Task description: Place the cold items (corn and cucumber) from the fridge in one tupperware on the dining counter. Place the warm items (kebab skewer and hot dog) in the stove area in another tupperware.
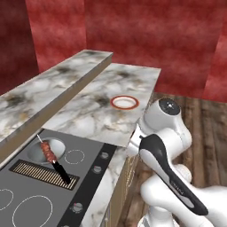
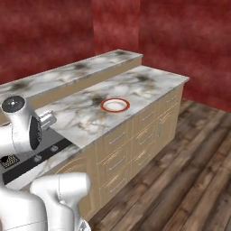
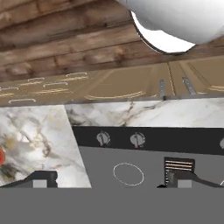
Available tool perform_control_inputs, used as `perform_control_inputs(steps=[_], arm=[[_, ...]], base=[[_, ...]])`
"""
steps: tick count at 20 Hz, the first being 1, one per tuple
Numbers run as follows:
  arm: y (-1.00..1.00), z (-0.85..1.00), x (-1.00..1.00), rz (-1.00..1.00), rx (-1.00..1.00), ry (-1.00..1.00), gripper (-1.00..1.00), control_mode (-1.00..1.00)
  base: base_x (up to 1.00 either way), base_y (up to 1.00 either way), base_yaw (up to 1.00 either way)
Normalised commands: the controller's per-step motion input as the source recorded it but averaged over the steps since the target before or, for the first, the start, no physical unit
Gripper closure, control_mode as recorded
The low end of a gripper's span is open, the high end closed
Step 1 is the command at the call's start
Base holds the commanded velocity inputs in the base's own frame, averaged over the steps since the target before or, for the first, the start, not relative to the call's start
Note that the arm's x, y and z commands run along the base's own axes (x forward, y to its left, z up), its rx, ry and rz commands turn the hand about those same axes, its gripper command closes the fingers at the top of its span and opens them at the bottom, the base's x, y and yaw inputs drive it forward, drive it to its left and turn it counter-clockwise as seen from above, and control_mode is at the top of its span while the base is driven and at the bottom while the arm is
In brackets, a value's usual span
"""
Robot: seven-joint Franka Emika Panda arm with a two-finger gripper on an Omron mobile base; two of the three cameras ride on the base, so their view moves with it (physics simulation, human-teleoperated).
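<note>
Risk here is a sloppy grab: end effector (image 3: 112, 181) hangs wide open over the stove (image 1: 40, 195), nothing held. Kebab skewer (image 1: 52, 158) lies half in a pan (image 1: 46, 150), so a tilted approach could knock it sideways or clip the rim.

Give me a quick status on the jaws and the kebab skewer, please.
Jaws wide open, empty, over the stove. Kebab skewer lying on the cooktop by the vent grille, untouched. Red-rimmed dish on the counter beyond; nothing blocking the skewer.
</note>
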Motion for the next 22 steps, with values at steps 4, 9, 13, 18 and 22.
perform_control_inputs(steps=[4,9,13,18,22], arm=[[1.00,-0.10,0.56,-0.01,0.08,0.23,-1.00,-1.00],[1.00,-0.28,0.54,-0.24,0.00,0.33,-1.00,-1.00],[1.00,-0.09,0.49,-0.34,0.00,0.32,-1.00,-1.00],[0.99,-0.17,0.37,-0.34,-0.01,0.06,-1.00,-1.00],[0.79,-0.24,0.23,-0.33,0.00,0.00,-1.00,-1.00]], base=[[0.00,0.00,0.00],[0.00,0.00,0.00],[0.00,0.00,0.00],[0.00,0.00,0.00],[0.00,0.00,0.00]])
